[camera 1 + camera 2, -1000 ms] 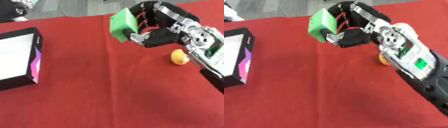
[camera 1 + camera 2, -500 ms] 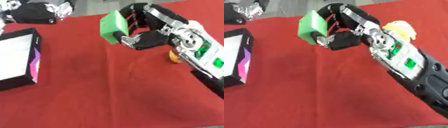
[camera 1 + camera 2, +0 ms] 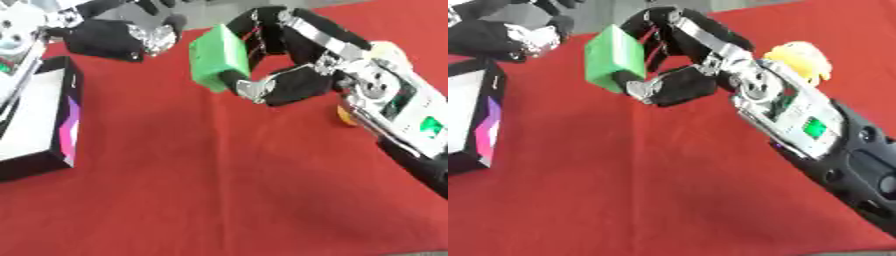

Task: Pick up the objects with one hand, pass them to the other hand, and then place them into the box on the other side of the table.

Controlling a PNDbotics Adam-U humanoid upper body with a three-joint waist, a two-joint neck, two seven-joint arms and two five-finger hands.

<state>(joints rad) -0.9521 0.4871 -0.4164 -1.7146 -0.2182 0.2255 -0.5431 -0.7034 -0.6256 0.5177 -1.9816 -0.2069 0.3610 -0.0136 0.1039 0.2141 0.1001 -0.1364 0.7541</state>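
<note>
The right hand (image 3: 293, 75) hardly moved over the last second, holding the green block (image 3: 219, 57) nearly in place, while the left hand (image 3: 118, 37) had come in from the upper left, where a second ago it only partly showed.

From where I stood, the right hand was clamped on the green block, fingers curled over its far side and the thumb tucked under its near lower corner. The block was held up off the red tablecloth (image 3: 201, 185), tilted, just ahead of the right palm and on the side facing the left hand. The two hands were near each other but apart; the left hand did not touch the block.

The left hand looked to have its fingers spread open, though the view of it was poor and I could not tell for sure how it was set.

Behind the right wrist, on its outer side, a small orange and yellow thing (image 3: 798, 57) lay on the cloth, partly hidden by the arm. Below the left hand, at the table's left edge, sat the black box (image 3: 39, 125) with its white inside and a purple patch on its side wall.
</note>
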